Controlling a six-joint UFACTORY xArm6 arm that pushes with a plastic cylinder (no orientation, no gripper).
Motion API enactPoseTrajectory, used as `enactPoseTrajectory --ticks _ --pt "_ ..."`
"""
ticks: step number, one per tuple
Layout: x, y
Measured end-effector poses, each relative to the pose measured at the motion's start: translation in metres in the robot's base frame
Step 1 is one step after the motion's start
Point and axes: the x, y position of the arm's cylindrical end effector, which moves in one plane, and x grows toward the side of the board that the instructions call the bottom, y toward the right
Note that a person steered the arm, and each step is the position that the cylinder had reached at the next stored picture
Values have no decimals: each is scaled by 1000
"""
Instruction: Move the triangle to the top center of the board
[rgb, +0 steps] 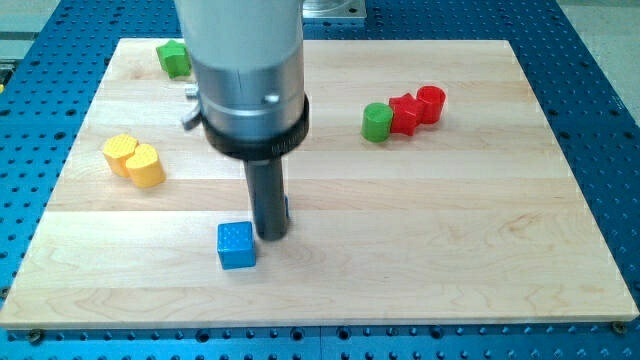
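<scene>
Board: a pale wooden top that fills most of the view, with blocks scattered across it.
Arm housing: a wide grey cylinder covering the board's top centre, so whatever stands behind it is hidden.
Rod: plain and dark, with no jaws to open or close.
My tip: down at the board surface, carrying nothing, just right of and above the blue cube, at its upper right corner. I cannot tell whether they touch.
Triangle: no block in view reads clearly as a triangle, so which way it lies from my tip and its long axis cannot be judged.
Sliver: a thin blue edge at the rod's right side, possibly a block tucked behind it, but too little shows to say.
Yellow blocks: two touching, at the view's left.
Red blocks: two touching, at the view's upper right, with a green cylinder against their left.
Green block: at the top left corner, shape unclear.
</scene>
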Motion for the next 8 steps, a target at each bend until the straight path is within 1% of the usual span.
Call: enactPoseTrajectory --ticks 1,2,3,4,5,6,7,8 --pt "-30 -1" --pt "-99 9" --pt "-140 1" --pt "-131 -34" --pt "-186 -15" --pt "-230 0" --pt "-249 11" --pt "-247 16"
